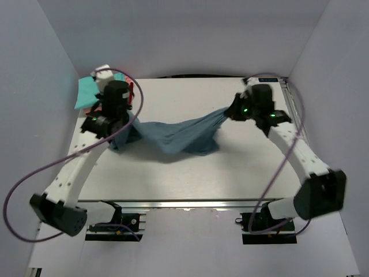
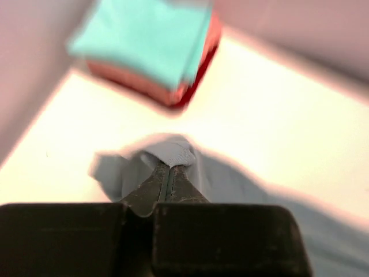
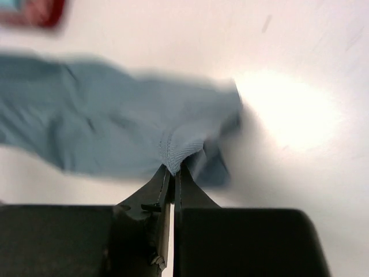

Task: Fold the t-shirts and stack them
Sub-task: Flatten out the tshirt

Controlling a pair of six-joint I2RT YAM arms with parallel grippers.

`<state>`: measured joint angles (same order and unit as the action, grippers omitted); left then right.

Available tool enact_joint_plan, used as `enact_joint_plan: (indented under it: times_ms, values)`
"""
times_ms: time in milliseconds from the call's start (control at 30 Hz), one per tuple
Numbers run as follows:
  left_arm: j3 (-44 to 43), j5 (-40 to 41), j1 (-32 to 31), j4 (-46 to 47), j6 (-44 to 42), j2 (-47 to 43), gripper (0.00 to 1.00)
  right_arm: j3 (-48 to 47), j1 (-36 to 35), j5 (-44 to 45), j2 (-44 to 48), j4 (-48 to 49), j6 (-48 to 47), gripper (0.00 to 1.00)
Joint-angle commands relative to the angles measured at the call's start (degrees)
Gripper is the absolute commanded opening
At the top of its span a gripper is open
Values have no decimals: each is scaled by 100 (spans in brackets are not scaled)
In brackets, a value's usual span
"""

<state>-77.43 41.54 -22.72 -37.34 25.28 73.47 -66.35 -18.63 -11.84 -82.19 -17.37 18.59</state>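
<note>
L gripper (image 2: 171,168) & R gripper (image 3: 173,167) each pinch blue tee (image 1: 179,135); folded teal/red stack (image 2: 150,46) behind L.

Overhead view: evenly lit, fairly sharp, soft shadow under the slate-blue t-shirt (image 1: 179,138). Left wrist view: overexposed, pink-tinted — folded stack (image 2: 150,46) badly blurred. Right wrist view: cloth smeared by motion blur — bright glare patch on the table (image 3: 288,115).

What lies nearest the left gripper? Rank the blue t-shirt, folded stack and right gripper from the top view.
1. Blue t-shirt: pinched in the left gripper.
2. Folded stack: far-left corner.
3. Right gripper: far right, holding the shirt's other end.
</note>
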Motion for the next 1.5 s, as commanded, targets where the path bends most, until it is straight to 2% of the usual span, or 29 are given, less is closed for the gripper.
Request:
enact_joint_plan:
  times_ms: [0, 133, 333, 400, 600, 733, 900, 1000, 1167, 1267, 1367, 1400, 1467]
  values:
    - [-964, 636, -22, -887, -155, -623, 0, -782, 377, 594, 1020, -793, -110, 0]
    - [-1510, 802, -13, -1301, -111, -939, 0, -1450, 685, 717, 1583, -1479, -127, 0]
    - [-1916, 1110, -22, -1635, 21, -1774, 0, -2311, 835, 1517, 2566, -2420, -215, 0]
    - [-2170, 962, -13, -1794, 56, -2003, 0, -2775, 844, 1851, 2752, -2832, -207, 0]
    - [-2373, 513, -22, -2119, 197, -2678, 0, -3392, 826, 2572, 3727, -3517, -101, 0]
    - [-2952, 399, -22, -2637, 293, -2733, 0, -4226, 651, 2774, 3877, -4387, -110, 0]
    - [-3734, -22, -22, -3077, 224, -2391, 0, -4545, 291, 3318, 3940, -4811, -13, 0]
    - [-3545, -224, -13, -2824, 48, -1978, 0, -4309, 45, 3355, 3641, -4698, -40, 0]
    - [-2305, -146, -22, -1453, -347, -1425, 0, -2633, 35, 3416, 3395, -3144, -232, 0]
    - [-1733, -41, -13, -645, -619, -733, 0, -2008, 35, 3469, 2895, -2247, -391, 0]
    - [-1486, 74, 109, 94, -874, 128, 0, -1698, 227, 3294, 2192, -1370, -479, 0]
    - [-1451, 39, 197, 278, -919, 358, 0, -1558, 342, 2988, 1772, -1122, -496, 0]
    - [-1424, -522, 671, 762, -876, 1085, 0, -1513, 788, 2609, 1035, -579, -427, 0]
